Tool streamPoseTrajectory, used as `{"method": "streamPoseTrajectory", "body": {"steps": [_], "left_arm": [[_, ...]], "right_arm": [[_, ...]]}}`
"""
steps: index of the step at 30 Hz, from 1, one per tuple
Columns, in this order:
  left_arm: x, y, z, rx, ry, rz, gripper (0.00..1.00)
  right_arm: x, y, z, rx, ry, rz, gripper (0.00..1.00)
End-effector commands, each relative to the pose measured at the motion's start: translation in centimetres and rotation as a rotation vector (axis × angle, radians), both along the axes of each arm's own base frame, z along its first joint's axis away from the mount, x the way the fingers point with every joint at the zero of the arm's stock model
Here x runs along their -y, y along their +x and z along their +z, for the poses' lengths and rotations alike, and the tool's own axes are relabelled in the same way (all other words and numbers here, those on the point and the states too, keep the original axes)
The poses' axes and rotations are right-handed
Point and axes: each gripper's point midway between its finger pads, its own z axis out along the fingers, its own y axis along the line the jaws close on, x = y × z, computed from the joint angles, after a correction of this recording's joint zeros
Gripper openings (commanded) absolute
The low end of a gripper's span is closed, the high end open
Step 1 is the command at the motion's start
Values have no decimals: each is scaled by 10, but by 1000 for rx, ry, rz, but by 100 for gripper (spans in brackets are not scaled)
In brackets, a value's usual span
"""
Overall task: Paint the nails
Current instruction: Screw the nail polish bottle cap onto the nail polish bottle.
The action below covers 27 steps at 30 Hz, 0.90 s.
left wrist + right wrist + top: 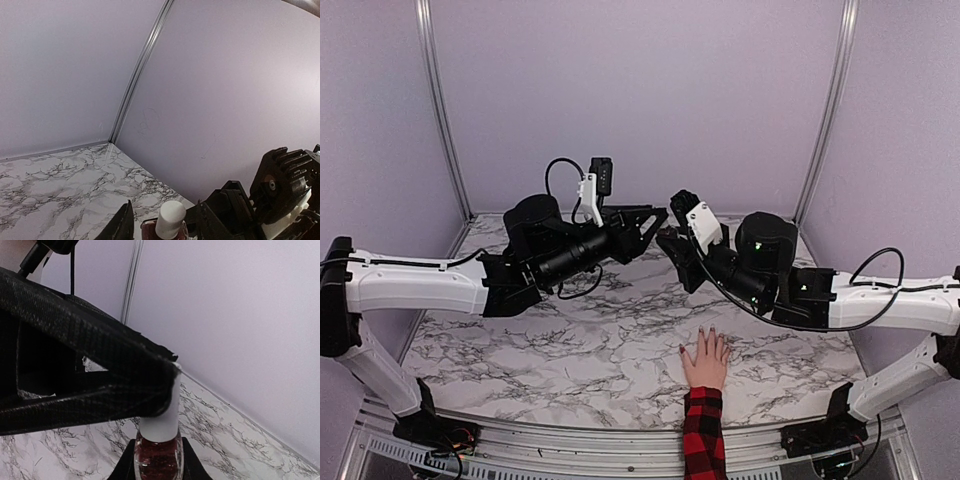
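Note:
A pale hand [705, 360] in a red-and-black plaid sleeve [703, 436] lies flat on the marble table at front centre, and its nails [712, 330] show as tiny dark tips. Both arms meet in the air behind the hand. My right gripper [159, 469] is shut on a dark red nail-polish bottle [158, 456] with a white cap [162, 415]. My left gripper [165, 225] straddles that cap [170, 219], with a gap on each side of it. From the top, the left gripper [655, 222] and right gripper [672, 242] hide the bottle.
The marble tabletop [570, 340] is boxed in by lilac walls with metal corner posts [442, 110]. The right arm's black wrist [281, 184] fills the lower right of the left wrist view. Cables loop above the left arm [560, 170].

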Motion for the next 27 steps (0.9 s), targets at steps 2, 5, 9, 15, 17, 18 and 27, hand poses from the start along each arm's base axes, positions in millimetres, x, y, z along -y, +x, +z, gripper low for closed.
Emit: {"method": "streamPoseTrajectory", "body": {"steps": [2,5,9,15,17,18,27], "left_arm": [[5,1,11,-2,-29,-2,39],[8,0,10,-2,-26,-16,31],[9,-1,8,-5,-22,-30,19],[5,-5,2,-11,-12,-51,7],[5,-10,-1,-5,-3,-77,5],[5,-12,-2,1,3,-90,4],[9,-42,-12,83,68,-243,1]], "right_arm": [[-1,0,30,49,42,-13,0],[-1,-1,32,54,43,-9,0],[-2,-4,36,63,52,7,0],[-9,-19,48,79,83,109,0],[-12,-26,53,84,98,161,0],[-13,-30,55,86,103,194,0],[-23,-59,67,61,151,473,0]]}}
